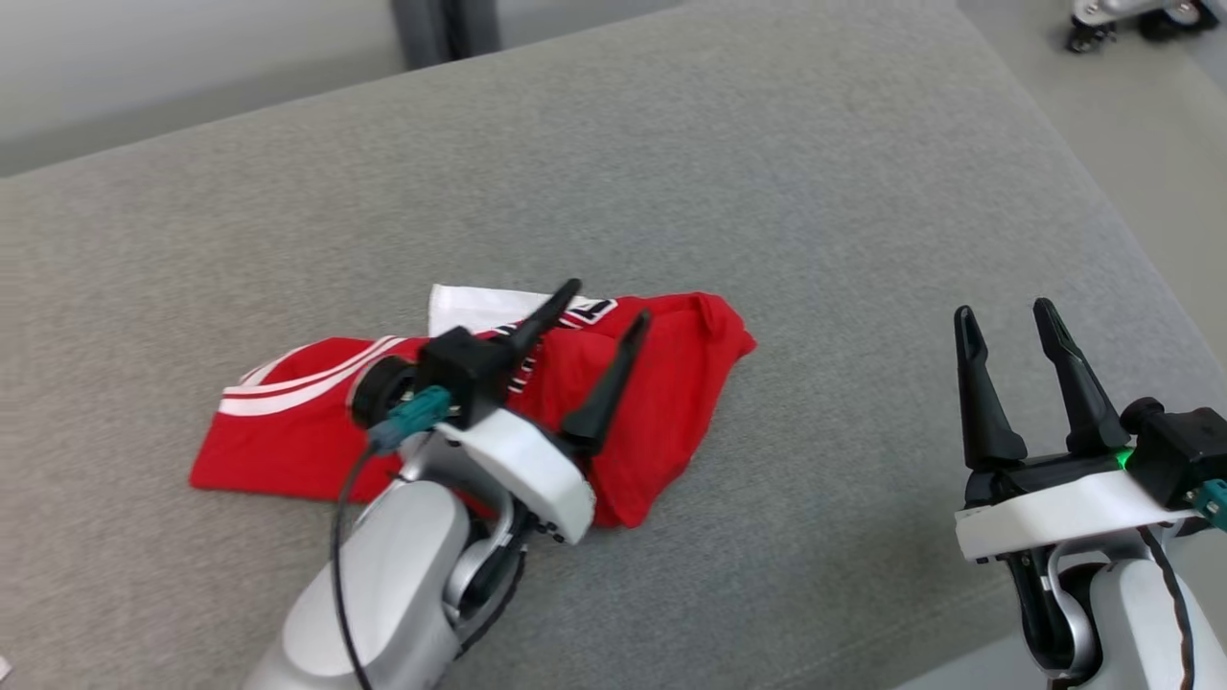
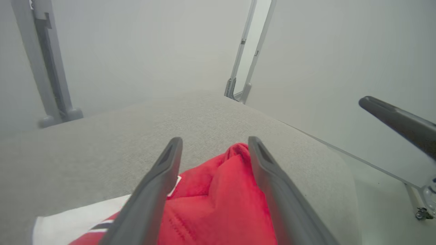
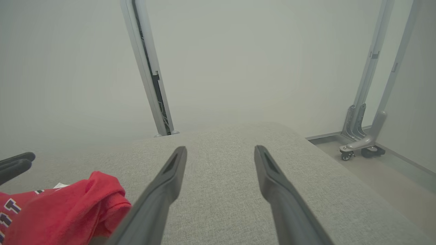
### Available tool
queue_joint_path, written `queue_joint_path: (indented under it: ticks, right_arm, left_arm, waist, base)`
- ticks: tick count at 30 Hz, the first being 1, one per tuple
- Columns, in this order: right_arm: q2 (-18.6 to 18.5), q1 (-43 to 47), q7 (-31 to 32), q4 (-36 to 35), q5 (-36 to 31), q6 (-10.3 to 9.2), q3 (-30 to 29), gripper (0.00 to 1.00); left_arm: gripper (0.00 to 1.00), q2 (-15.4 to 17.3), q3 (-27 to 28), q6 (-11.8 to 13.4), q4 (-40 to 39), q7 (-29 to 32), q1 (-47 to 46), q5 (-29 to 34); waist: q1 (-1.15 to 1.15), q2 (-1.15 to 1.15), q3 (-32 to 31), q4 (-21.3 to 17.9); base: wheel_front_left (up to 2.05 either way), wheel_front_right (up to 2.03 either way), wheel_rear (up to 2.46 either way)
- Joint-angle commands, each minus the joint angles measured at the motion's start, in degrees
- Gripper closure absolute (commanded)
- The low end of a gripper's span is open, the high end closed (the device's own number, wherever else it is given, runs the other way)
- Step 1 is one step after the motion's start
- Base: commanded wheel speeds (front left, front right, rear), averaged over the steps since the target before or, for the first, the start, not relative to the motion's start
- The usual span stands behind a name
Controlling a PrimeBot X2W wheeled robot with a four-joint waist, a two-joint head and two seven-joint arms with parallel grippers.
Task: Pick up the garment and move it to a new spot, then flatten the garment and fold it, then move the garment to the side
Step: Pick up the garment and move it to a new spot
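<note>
Head view: garment, red w/ white stripe trim, on grey bench; long axis left-right, bunched end pointing right. Left pincer spread over it; right pincer spread, well apart.
Left wrist: bunched end below spread pincer.
Right wrist: partial white lettering, unreadable.

Beyond the garment and rightward, the grey cushion gives open passage. Obstacles — the left gripper over the garment, the right gripper well to its right.
</note>
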Motion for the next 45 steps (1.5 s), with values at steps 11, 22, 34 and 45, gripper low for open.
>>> queue_joint_path:
  ticks: [11, 22, 34, 45]
  right_arm:
    - [-0.23, 1.52, 1.57, -0.61, -3.04, 0.00, -0.99, 0.00]
    - [-0.87, 3.90, 3.44, -1.03, -5.33, 0.00, -0.13, 0.00]
    - [-2.10, 7.42, 4.67, -0.62, -4.79, 0.00, 0.89, 0.00]
    - [-1.69, 11.61, 5.85, -2.69, -4.68, 0.00, -0.62, 0.00]
  left_arm:
    - [0.00, 10.02, 12.75, 9.11, -6.66, -5.06, 8.72, -2.79]
    - [0.00, 17.51, 23.02, 12.98, -14.45, -6.71, 19.44, -6.05]
    - [0.00, 19.22, 22.54, 14.74, -21.92, -5.64, 29.49, -5.28]
    - [0.00, 18.58, 20.29, 15.84, -23.88, -3.68, 33.67, -5.53]
  waist:
    - [0.00, 0.00, -4.99, 9.98]
    - [0.00, 0.00, -9.05, 14.63]
    - [0.00, 0.00, -14.07, 15.65]
    - [0.00, 0.00, -16.65, 15.51]
  base:
    - [0.00, 0.00, 0.00]
    - [0.00, 0.00, 0.00]
    - [0.00, 0.00, 0.00]
    - [0.00, 0.00, 0.00]
